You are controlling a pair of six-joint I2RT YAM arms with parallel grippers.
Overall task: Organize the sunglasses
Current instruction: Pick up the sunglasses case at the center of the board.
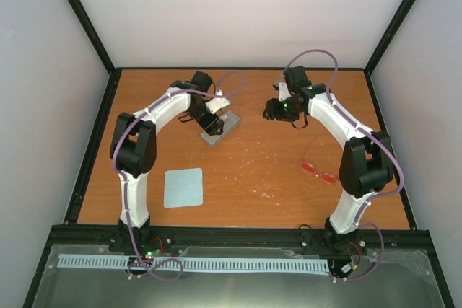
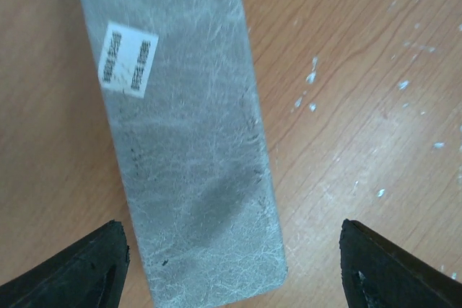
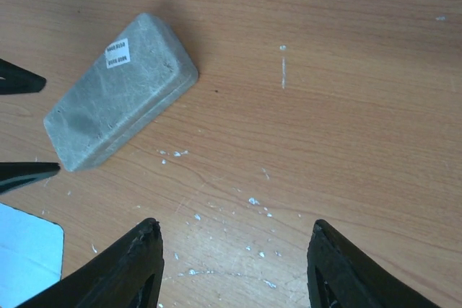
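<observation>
The sunglasses (image 1: 318,170), with red-orange lenses, lie on the table at the right, close to the right arm's elbow and apart from both grippers. The grey case (image 1: 225,128) lies shut at centre left, sticker side up (image 2: 188,142) (image 3: 119,91). My left gripper (image 1: 209,120) (image 2: 232,227) hangs open over the case's near end, with a gap on each side. My right gripper (image 1: 273,111) (image 3: 234,225) stands open above bare wood to the right of the case, holding nothing.
A pale blue cloth (image 1: 183,187) (image 3: 25,257) lies flat near the left arm's base. Black rails (image 1: 94,142) border the wooden table (image 1: 267,171). White specks are scattered over the middle.
</observation>
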